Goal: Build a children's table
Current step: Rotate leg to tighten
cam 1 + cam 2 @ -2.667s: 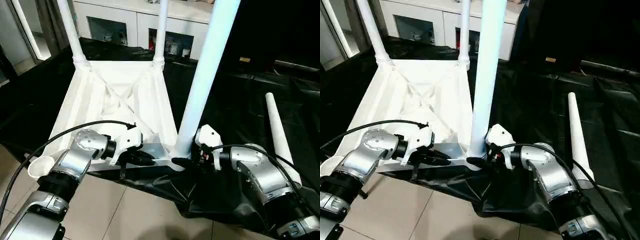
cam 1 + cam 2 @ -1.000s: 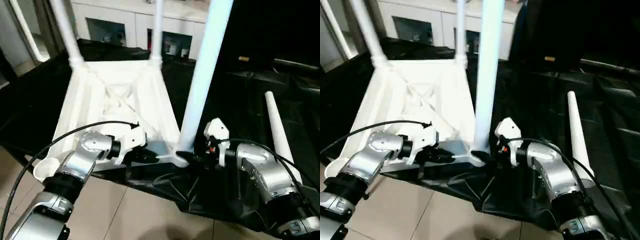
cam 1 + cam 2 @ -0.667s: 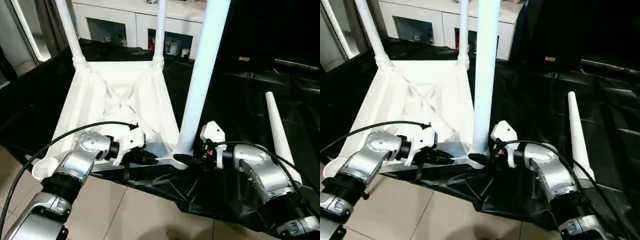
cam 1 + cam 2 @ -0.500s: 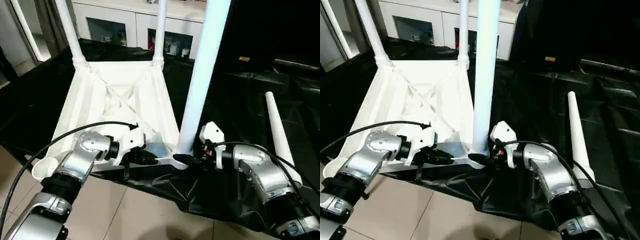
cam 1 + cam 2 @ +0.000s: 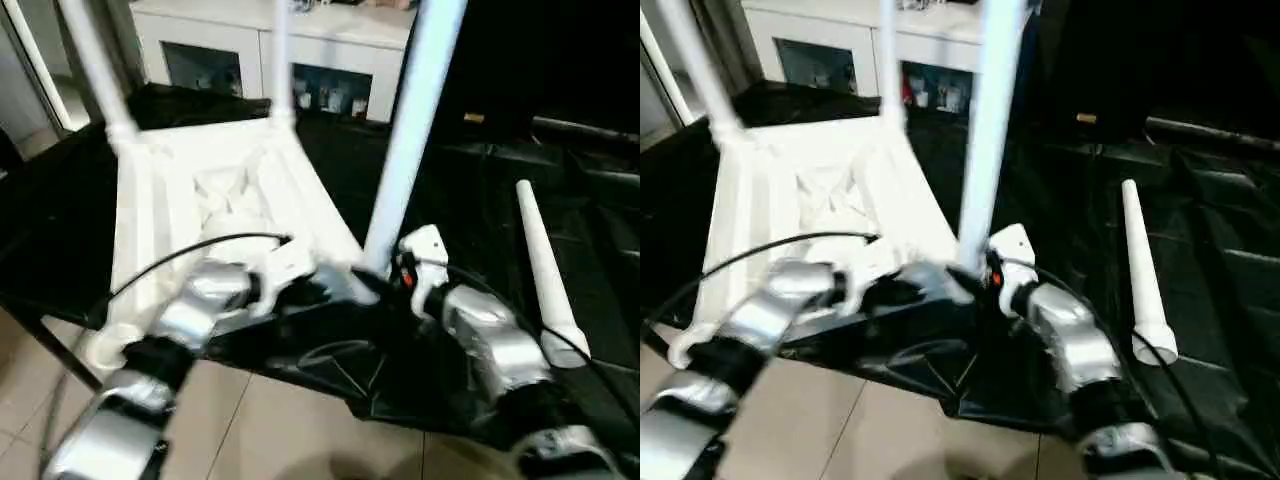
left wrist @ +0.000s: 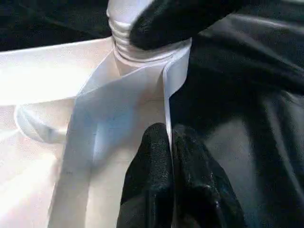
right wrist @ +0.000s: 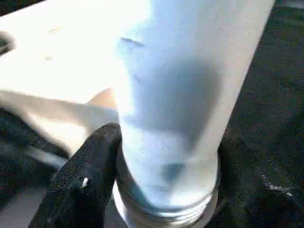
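On black sheeting, the upturned table top lies before a cabinet. Left gripper pinches its rim; right gripper clasps the near leg at its socket. A loose leg lies beside. Far legs run off-frame; motion blur obscures detail.

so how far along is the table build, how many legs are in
Two far legs already stand in the upturned table top. In hand: the right gripper closes around the near third leg at its socket, while the left gripper pinches the top's rim. Left: the fourth leg, lying loose on the black sheet.
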Motion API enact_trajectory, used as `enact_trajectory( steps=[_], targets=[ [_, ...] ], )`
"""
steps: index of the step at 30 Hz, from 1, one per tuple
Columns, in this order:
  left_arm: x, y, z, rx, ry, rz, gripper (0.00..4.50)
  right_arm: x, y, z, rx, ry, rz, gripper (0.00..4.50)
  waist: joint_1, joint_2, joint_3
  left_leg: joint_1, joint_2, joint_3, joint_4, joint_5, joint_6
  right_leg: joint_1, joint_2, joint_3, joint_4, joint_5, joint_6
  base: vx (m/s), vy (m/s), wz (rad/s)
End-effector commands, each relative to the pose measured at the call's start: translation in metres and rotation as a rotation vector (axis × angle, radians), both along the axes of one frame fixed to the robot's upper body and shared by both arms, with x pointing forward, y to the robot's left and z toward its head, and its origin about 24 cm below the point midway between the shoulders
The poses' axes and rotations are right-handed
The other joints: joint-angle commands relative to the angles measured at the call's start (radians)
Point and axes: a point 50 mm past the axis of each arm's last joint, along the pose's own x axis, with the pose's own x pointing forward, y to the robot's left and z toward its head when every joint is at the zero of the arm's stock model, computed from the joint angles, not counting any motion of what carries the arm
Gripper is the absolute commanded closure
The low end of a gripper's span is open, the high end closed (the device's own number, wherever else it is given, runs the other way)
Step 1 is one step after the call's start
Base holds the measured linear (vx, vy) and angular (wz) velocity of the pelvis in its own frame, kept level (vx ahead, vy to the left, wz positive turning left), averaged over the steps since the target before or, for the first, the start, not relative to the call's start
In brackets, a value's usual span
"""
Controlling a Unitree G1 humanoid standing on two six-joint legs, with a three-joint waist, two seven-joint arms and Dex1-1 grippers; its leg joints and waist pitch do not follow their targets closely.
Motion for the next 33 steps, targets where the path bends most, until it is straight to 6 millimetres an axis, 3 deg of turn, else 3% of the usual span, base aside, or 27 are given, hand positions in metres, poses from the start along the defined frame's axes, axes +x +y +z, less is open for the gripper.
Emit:
enact_trajectory(
  steps=[1,2,7,9,11,13,18,20,21,28,33],
  targets=[
    [0.011,-0.010,0.004,-0.025,-0.029,0.133,4.50,-0.004,0.004,-0.023,-0.039,0.112,-0.115,1.81,0.004,0.003,-0.057,-0.020,0.005,0.005,-0.068,-0.128,0.054,0.060,-0.061,0.048,-0.091,-0.496,-0.055,0.000,0.000,0.00],
    [0.012,-0.015,0.003,-0.027,-0.028,0.154,4.50,-0.002,0.008,-0.023,-0.034,0.109,-0.138,1.81,0.002,0.003,-0.057,-0.018,0.006,0.005,-0.068,-0.134,0.051,0.056,-0.061,0.047,-0.090,-0.496,-0.061,0.000,0.000,0.00],
    [0.015,-0.031,0.003,-0.017,-0.052,0.164,4.50,0.002,0.031,-0.018,-0.037,0.050,-0.111,1.81,0.004,0.001,-0.064,-0.026,0.006,0.004,-0.067,-0.094,0.073,0.066,-0.062,0.051,-0.076,-0.392,-0.091,0.000,0.000,0.00],
    [0.015,-0.029,0.004,-0.013,-0.054,0.154,4.50,0.003,0.033,-0.014,-0.004,0.046,-0.094,1.11,0.005,0.003,-0.063,-0.026,0.010,0.005,-0.069,-0.089,0.088,0.067,-0.062,0.053,-0.070,-0.346,-0.114,0.000,0.000,0.00],
    [0.014,-0.027,0.005,-0.014,-0.064,0.124,4.50,0.003,0.032,-0.011,-0.009,0.030,-0.060,1.02,0.006,0.004,-0.062,-0.027,0.009,0.005,-0.069,-0.099,0.095,0.069,-0.062,0.052,-0.071,-0.354,-0.118,0.000,0.000,0.00],
    [0.012,-0.021,0.005,-0.017,-0.060,0.087,4.50,0.004,0.027,-0.003,-0.021,-0.005,-0.008,0.77,0.003,0.001,-0.060,-0.028,0.008,0.004,-0.070,-0.120,0.093,0.070,-0.063,0.050,-0.077,-0.399,-0.104,0.000,0.000,0.00],
    [0.006,-0.009,0.005,-0.022,-0.060,-0.007,4.50,0.002,0.012,0.008,-0.059,-0.042,0.132,0.77,0.002,0.000,-0.060,-0.029,0.009,0.003,-0.069,-0.122,0.104,0.070,-0.064,0.049,-0.081,-0.433,-0.084,0.000,0.000,0.00],
    [0.003,-0.004,0.005,-0.029,-0.064,-0.050,4.50,-0.001,0.004,0.011,-0.079,-0.053,0.181,0.77,0.003,0.002,-0.060,-0.025,0.011,0.003,-0.069,-0.120,0.104,0.066,-0.064,0.050,-0.081,-0.423,-0.092,0.000,0.000,0.00],
    [-0.003,0.004,0.006,-0.040,-0.044,-0.114,4.50,-0.006,-0.007,0.017,-0.105,-0.062,0.271,0.77,0.005,-0.002,-0.061,-0.030,0.014,0.001,-0.070,-0.105,0.112,0.072,-0.064,0.052,-0.071,-0.380,-0.102,0.000,0.000,0.00],
    [-0.024,0.014,0.009,-0.115,0.065,-0.306,4.50,-0.025,-0.017,0.019,-0.170,-0.055,0.516,0.77,0.012,0.003,-0.061,-0.024,0.025,0.007,-0.069,-0.097,0.120,0.066,-0.067,0.060,-0.056,-0.277,-0.170,0.000,0.000,0.00],
    [-0.030,0.019,0.009,-0.111,0.090,-0.343,4.50,-0.031,-0.016,0.018,-0.157,-0.033,0.572,0.77,0.019,0.001,-0.059,-0.023,0.022,0.009,-0.071,-0.110,0.104,0.066,-0.065,0.059,-0.060,-0.321,-0.158,0.000,0.000,0.00]
  ],
)
